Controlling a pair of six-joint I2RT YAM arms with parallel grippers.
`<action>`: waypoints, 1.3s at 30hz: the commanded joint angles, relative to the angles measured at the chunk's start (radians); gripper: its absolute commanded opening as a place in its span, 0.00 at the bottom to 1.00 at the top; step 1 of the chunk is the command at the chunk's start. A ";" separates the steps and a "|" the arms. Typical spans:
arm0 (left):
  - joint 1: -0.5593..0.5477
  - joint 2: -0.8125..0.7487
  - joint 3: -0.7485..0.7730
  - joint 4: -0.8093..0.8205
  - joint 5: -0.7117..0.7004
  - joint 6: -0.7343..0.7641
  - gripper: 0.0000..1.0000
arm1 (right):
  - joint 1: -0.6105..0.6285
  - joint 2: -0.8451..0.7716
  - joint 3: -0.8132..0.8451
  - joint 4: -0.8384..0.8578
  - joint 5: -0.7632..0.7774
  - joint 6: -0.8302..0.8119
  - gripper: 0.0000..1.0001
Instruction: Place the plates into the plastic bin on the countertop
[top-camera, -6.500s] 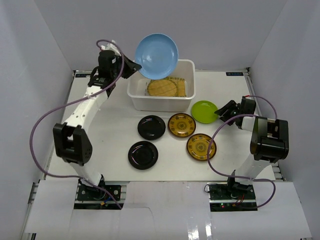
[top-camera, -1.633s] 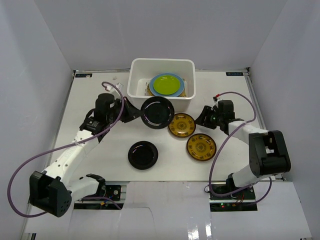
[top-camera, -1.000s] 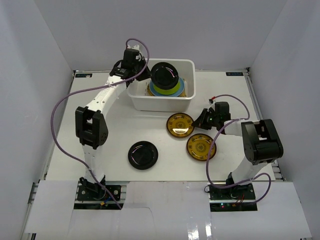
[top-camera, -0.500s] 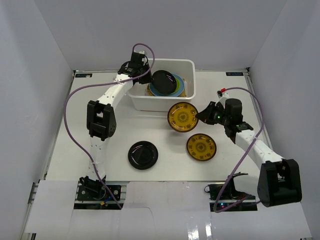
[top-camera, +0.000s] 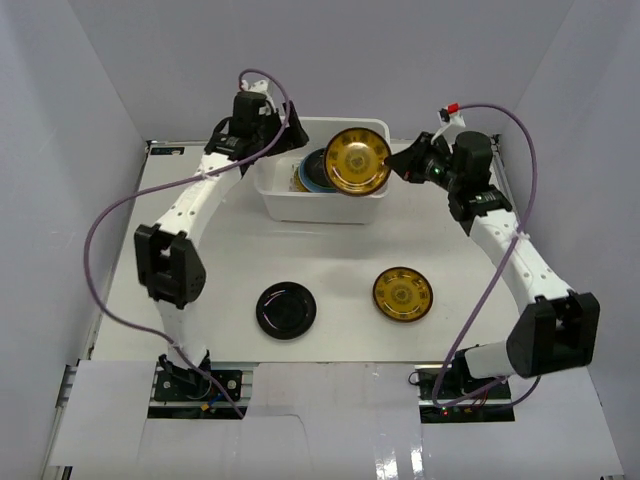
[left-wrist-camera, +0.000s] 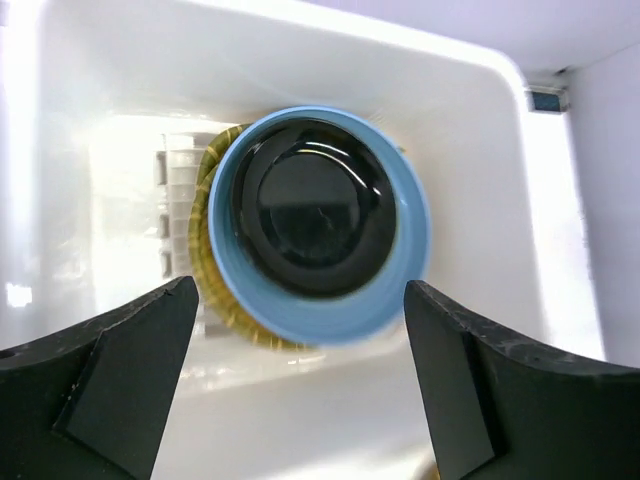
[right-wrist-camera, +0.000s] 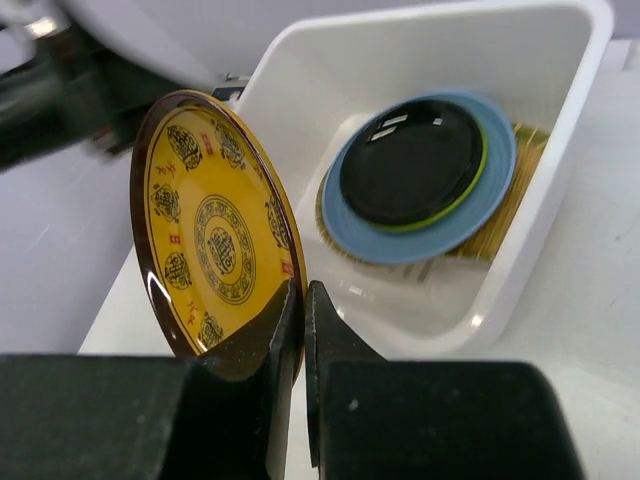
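The white plastic bin stands at the back of the countertop. Inside it, a glossy black plate lies on a light blue plate, with a lime green rim between them and woven straw-coloured plates underneath. My left gripper hovers open above this stack, holding nothing. My right gripper is shut on the rim of a yellow-brown patterned plate, held tilted on edge over the bin's right half. A second patterned plate and a second black plate lie on the countertop.
White walls enclose the countertop on three sides. Both arm bases sit at the near edge, and purple cables loop from each arm. The left arm reaches up along the bin's left side, the right arm along its right side.
My left gripper opened and let the black plate go onto the stack in the bin. My right arm lifted the patterned plate from beside the bin to above it.
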 joint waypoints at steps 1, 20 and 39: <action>0.013 -0.333 -0.184 0.106 -0.046 -0.015 0.94 | 0.016 0.148 0.150 0.045 0.103 0.021 0.08; 0.035 -1.002 -1.271 -0.339 0.031 -0.344 0.92 | 0.144 0.754 0.694 -0.219 0.260 -0.022 0.09; 0.033 -0.835 -1.454 -0.107 0.250 -0.269 0.43 | 0.148 0.019 -0.052 -0.063 0.320 -0.013 0.42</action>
